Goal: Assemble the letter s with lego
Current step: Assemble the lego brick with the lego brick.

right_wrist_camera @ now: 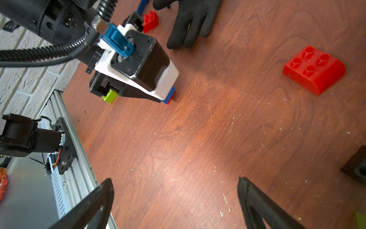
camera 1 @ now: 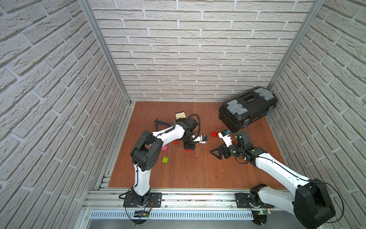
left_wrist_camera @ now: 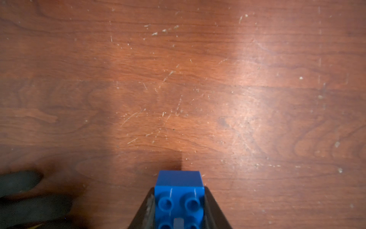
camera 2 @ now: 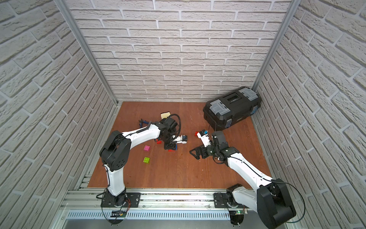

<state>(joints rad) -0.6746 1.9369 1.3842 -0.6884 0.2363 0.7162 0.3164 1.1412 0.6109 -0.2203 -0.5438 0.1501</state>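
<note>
Right arm (camera 1: 277, 164), nearest the lens in both top views, ends in the right claw (right_wrist_camera: 174, 179). Its jaws stand wide apart and empty over the bare counter (right_wrist_camera: 198, 138).

Toolbox (camera 1: 247, 111): well beyond the right claw, in the back corner.

Glove (right_wrist_camera: 190, 23): black, flat on the counter, just past the left claw as seen from the right claw.

Left claw (left_wrist_camera: 179, 193): pointed down at the counter and closed on the blue brick (left_wrist_camera: 179, 178). It clamps two opposite flat walls, with the studded face turned toward the wrist camera. A red edge shows at the brick's foot; whether the two are joined cannot be told.

Red sloped brick (right_wrist_camera: 314, 69): ahead of the right claw's jaws, off to one side, touching neither claw.

Pink brick (camera 1: 164, 148) and green brick (camera 1: 165, 159): near the left claw, on the side away from the right claw.

Handling, judged: the bricks look light, rigid and glossy, so likely slippery. Each is best pinched low on its parallel flat walls, which leaves the studs and underside free for mating. On the red sloped brick the curved edge would likely squirt out, so its straight walls are the better hold.
</note>
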